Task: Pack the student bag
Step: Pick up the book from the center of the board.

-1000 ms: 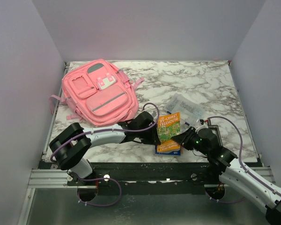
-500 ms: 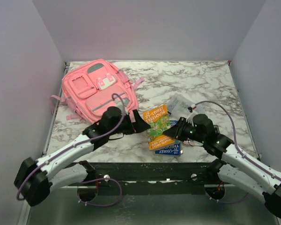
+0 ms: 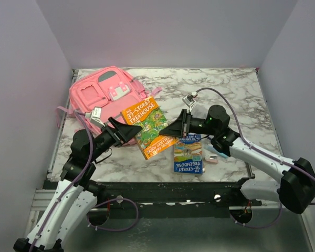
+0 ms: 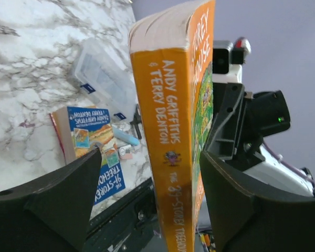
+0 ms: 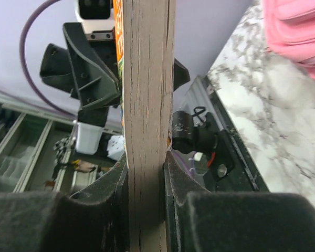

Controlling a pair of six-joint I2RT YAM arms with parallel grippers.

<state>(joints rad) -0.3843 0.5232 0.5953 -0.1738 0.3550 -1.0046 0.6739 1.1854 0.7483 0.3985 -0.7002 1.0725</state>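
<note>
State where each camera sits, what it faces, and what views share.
Top external: above and behind, looking down at marble table, pink backpack, left gripper, right gripper.
Left wrist: on left arm, facing orange Treehouse book spine; open left gripper shows.
Right wrist: on right arm, facing its page edge; right gripper clamps it.
All share that book.

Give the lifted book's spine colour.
The book's spine is orange with white lettering; left wrist view.
</note>
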